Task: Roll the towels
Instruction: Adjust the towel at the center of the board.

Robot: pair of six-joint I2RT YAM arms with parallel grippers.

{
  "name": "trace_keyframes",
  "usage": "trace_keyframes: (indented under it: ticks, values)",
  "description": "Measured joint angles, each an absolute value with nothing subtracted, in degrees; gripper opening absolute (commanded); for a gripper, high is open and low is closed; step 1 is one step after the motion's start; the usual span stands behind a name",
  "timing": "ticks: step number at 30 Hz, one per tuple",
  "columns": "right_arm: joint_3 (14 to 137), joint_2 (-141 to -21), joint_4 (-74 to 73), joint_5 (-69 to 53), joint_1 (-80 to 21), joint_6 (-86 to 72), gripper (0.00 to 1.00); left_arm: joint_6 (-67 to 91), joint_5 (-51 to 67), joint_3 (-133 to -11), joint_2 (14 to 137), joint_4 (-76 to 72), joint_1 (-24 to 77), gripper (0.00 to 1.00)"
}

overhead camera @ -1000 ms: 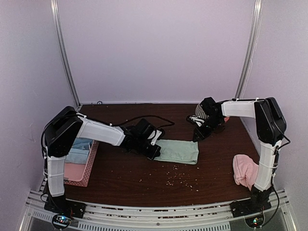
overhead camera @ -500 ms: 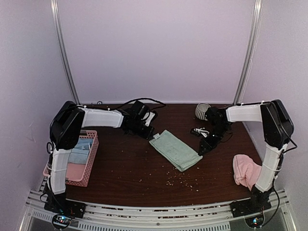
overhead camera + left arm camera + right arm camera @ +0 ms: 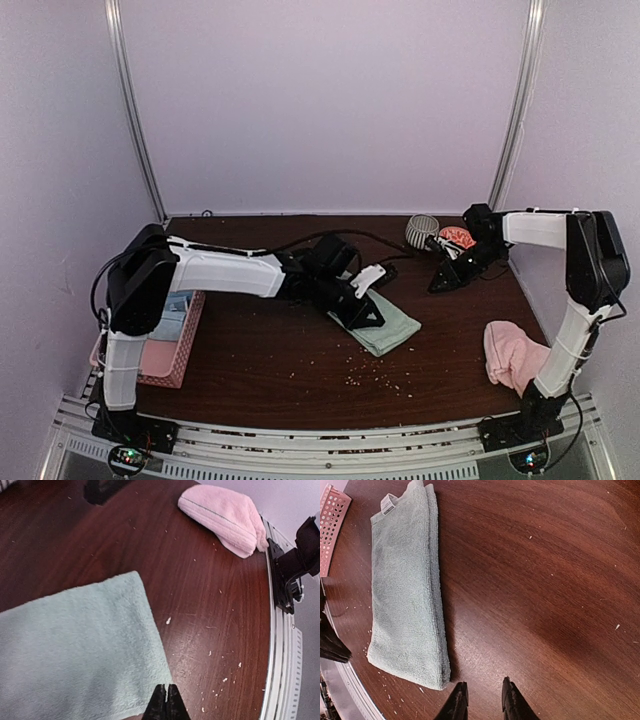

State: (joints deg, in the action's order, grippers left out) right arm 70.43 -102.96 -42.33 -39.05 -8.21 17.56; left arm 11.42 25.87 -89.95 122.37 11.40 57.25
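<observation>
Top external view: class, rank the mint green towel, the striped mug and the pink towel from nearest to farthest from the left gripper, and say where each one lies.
Measured from the left gripper:
1. mint green towel: right at the fingertips, mid-table.
2. striped mug: at the back, towards the right.
3. pink towel: near the front right corner.

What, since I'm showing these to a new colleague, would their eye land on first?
Most likely the mint green towel, folded flat in the middle of the dark table, with the left tool shut at its edge. Next comes the pink towel, lying bunched at the near right corner. The pink basket sits at the left edge.
</observation>
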Motion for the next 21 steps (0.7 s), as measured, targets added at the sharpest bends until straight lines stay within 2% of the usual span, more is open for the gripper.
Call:
trace_keyframes:
  ticks: [8,16,21]
  values:
    - [69.6,-103.2,-40.4,-41.2,-8.2,17.4,0.23,11.7,29.8,-94.5,132.7,13.2,59.2,0.0]
    - [69.5,-103.2,-40.0,-41.8,-8.0,17.6,0.19,11.1,30.8,-95.6,133.3,15.1,60.4,0.0]
    - [70.3,-102.8,-41.9,-42.7,-8.0,20.8,0.17,10.0,25.9,-93.5,129.4,17.5,60.0,0.13]
